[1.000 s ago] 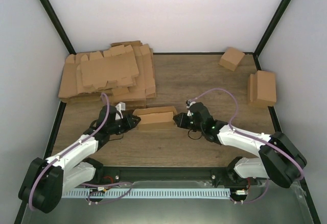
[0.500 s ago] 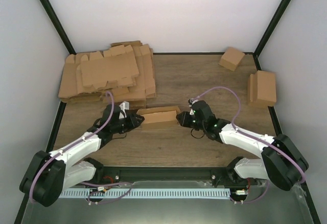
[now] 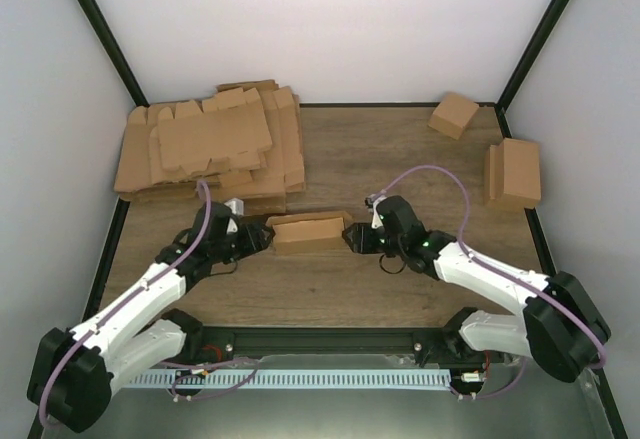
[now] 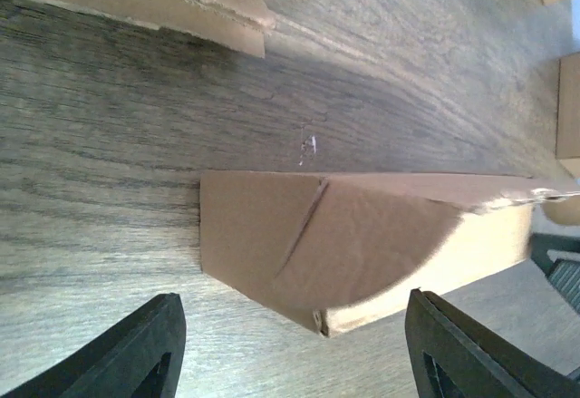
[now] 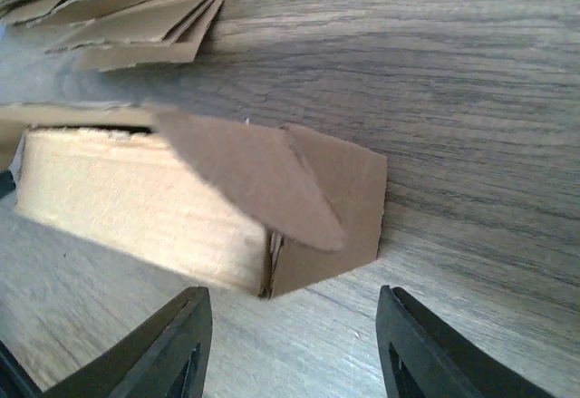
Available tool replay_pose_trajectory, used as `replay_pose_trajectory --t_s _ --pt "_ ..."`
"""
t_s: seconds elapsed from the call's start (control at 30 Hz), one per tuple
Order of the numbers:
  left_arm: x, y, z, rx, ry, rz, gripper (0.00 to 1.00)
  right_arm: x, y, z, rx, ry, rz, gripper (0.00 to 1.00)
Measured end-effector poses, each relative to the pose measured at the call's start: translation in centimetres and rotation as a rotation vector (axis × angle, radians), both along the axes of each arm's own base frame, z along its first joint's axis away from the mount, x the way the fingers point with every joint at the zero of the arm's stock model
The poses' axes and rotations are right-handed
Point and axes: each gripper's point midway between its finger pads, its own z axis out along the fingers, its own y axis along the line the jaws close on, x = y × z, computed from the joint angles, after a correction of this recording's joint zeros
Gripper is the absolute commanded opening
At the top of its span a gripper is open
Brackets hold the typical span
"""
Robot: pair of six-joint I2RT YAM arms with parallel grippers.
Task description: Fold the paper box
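The paper box is a brown cardboard shape, partly folded, lying on the wood table between my two grippers. My left gripper is open at its left end; the left wrist view shows that end's flap just beyond the spread fingers, not touching. My right gripper is open at the right end; the right wrist view shows the end flap and the pale side wall just beyond the fingers.
A pile of flat brown blanks lies at the back left, close behind the box. A small cube-like box and a folded box sit at the back right. Black frame rails edge the table.
Both arms have stayed in about the same place with the box between them, which has hardly shifted. Both grippers are opening at its ends.
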Motion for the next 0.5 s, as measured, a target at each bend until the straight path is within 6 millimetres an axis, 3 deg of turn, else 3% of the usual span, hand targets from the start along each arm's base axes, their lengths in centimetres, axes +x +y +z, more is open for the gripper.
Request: replay_pose_trajectory --t_s 0.37,0.5 --pt "0.0 1.7 4.6 0.089 -0.064 0.022 0.76 -0.8 -0.3 3.0 -0.021 -0.107 0.094 0.63" --pt "0.3 2.3 6.0 0.138 -0.096 0.017 0.81 -0.9 -0.4 3.6 -0.044 -0.139 0.121 0.68"
